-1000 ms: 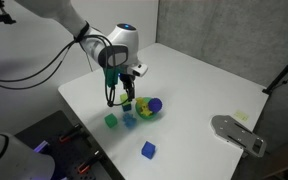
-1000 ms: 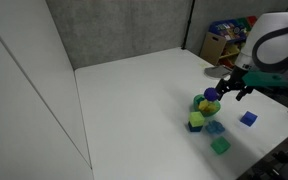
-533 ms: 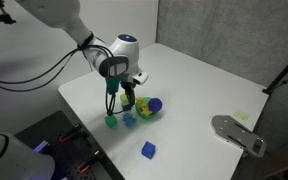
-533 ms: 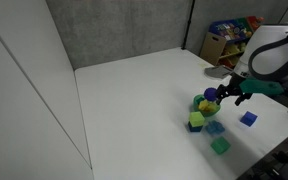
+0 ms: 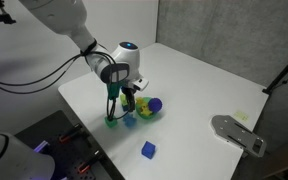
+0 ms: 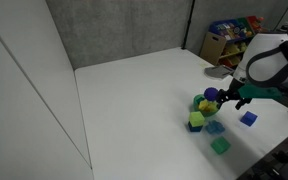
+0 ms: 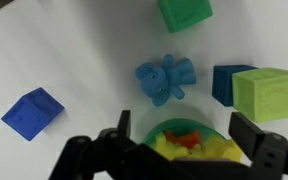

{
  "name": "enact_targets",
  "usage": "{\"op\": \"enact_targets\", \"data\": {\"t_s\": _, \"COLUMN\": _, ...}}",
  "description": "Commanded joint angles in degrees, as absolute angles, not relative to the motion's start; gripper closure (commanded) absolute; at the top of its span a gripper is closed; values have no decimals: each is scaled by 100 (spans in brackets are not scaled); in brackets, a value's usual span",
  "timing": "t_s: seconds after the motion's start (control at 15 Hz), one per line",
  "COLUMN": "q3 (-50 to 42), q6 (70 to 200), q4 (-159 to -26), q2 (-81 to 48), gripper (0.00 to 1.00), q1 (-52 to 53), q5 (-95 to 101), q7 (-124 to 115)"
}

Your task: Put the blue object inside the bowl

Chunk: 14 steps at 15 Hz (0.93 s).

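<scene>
The light-blue object [image 7: 164, 78] lies on the white table; in the wrist view it looks lumpy rather than square. It also shows in both exterior views [image 5: 130, 121] [image 6: 215, 128]. The green-rimmed bowl [image 7: 160, 130] holds yellow and orange pieces and sits right beside it, also in both exterior views [image 5: 144, 110] [image 6: 205, 107]. My gripper [image 7: 182, 128] is open and empty. It hangs well above the bowl, its fingers over the bowl's edge, with the light-blue object just past the fingertips. It shows in both exterior views [image 5: 121, 106] [image 6: 228, 100].
A green cube [image 7: 184, 12] [image 5: 111, 121], a royal-blue cube [image 7: 32, 112] [image 5: 148, 150], a lime cube [image 7: 267, 93] with a dark blue cube [image 7: 230, 82] against it, and a dark purple ball [image 5: 155, 104] crowd the spot. The table edge [image 5: 94, 140] is near.
The gripper has moved down and a little closer to the cluster of toys. The objects have not moved.
</scene>
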<state>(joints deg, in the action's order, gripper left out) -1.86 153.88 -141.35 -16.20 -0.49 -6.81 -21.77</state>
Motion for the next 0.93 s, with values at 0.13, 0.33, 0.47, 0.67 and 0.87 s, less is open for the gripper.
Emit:
{"op": "enact_targets", "data": {"t_s": 0.13, "q3": -270, "q6": 16222, "q4": -14122, "q2": -2232, "gripper": 0, "q1": 12, "q5": -1065, "q7": -2329}}
{"op": "enact_targets", "data": {"t_s": 0.33, "q3": -228, "q6": 16542, "q4": -14048, "q2": -2623, "gripper": 0, "q1": 34, "q5": -1310, "q7": -2313}}
{"op": "enact_targets", "data": {"t_s": 0.47, "q3": -181, "q6": 16765, "q4": -13991, "q2": -2879, "gripper": 0, "q1": 31, "q5": -1461, "q7": -2286}}
{"op": "enact_targets", "data": {"t_s": 0.67, "q3": -77, "q6": 17109, "q4": -13862, "q2": -3275, "gripper": 0, "q1": 21, "q5": -1682, "q7": -2306}}
{"op": "enact_targets", "data": {"t_s": 0.87, "q3": 55, "q6": 17529, "q4": -13721, "q2": -3594, "gripper": 0, "q1": -10, "q5": -1888, "q7": -2309}}
